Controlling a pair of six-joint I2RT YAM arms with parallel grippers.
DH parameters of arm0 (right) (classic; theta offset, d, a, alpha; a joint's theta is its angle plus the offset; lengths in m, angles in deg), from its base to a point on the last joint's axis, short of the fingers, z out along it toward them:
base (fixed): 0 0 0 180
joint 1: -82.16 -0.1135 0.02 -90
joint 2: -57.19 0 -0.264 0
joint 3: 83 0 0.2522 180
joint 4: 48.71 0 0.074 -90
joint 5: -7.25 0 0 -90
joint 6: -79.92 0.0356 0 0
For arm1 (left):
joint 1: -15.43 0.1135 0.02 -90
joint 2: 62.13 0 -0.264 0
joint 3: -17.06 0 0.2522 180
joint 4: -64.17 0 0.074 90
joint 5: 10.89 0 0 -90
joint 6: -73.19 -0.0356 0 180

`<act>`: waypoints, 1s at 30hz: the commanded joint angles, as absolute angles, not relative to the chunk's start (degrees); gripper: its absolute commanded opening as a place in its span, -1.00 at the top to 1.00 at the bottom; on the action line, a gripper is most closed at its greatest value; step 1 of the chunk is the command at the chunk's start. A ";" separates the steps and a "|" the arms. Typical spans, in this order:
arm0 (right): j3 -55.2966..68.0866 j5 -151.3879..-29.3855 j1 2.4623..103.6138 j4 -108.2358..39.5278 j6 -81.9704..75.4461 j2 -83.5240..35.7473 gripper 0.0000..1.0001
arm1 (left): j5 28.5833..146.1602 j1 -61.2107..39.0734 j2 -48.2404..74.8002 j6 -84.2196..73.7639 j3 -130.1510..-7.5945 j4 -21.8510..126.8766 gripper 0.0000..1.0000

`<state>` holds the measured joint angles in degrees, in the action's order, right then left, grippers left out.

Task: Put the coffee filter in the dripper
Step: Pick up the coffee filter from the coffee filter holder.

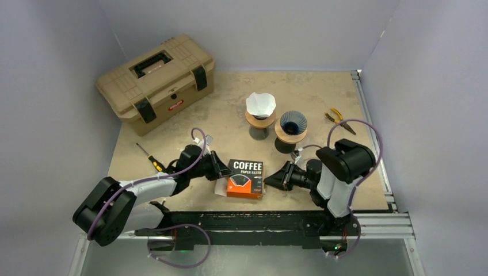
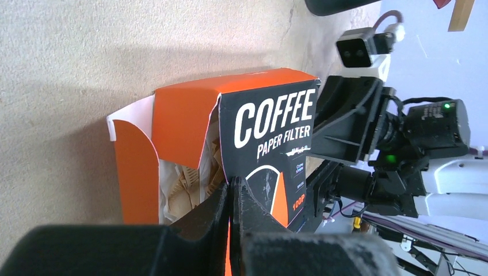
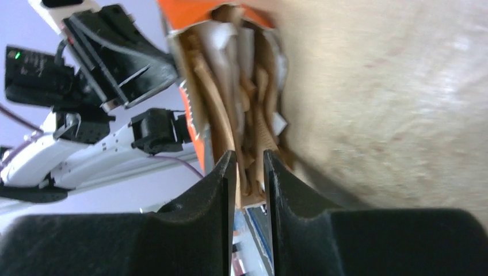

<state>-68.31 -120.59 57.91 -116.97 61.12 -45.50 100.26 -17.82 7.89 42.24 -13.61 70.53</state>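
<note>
The black and orange coffee filter box [image 1: 244, 178] lies flat between my two grippers. My left gripper [image 1: 221, 168] is shut on the box's top panel at its left end; in the left wrist view [image 2: 233, 187] the thin card sits between the closed jaws. My right gripper [image 1: 270, 179] is at the box's right open end. In the right wrist view [image 3: 249, 164] it is part open at the edges of brown paper filters [image 3: 241, 86] sticking out of the box. The empty blue ribbed dripper [image 1: 293, 122] stands behind on a wooden ring. A second dripper holds a white filter [image 1: 260, 105].
A tan toolbox [image 1: 155, 80] stands at the back left. A screwdriver [image 1: 151, 158] lies left of my left arm. Yellow-handled pliers [image 1: 339, 121] lie at the right by the metal rail [image 1: 371, 123]. Grey walls close in the table.
</note>
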 commanded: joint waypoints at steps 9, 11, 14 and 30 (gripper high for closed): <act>-73.40 -123.29 57.43 -149.68 67.86 -61.69 0.49 | 99.13 -18.93 8.00 42.10 -14.53 71.16 1.00; -74.62 -122.55 57.39 -148.53 67.97 -60.18 0.44 | 98.97 -19.02 8.18 42.01 -14.55 71.06 1.00; -75.96 -122.76 57.49 -147.38 67.88 -58.52 0.38 | 98.46 -19.02 7.90 41.96 -14.63 70.48 1.00; -72.92 -115.62 57.49 -100.39 56.76 -23.58 0.33 | 96.46 -19.04 6.20 40.31 -15.76 66.11 1.00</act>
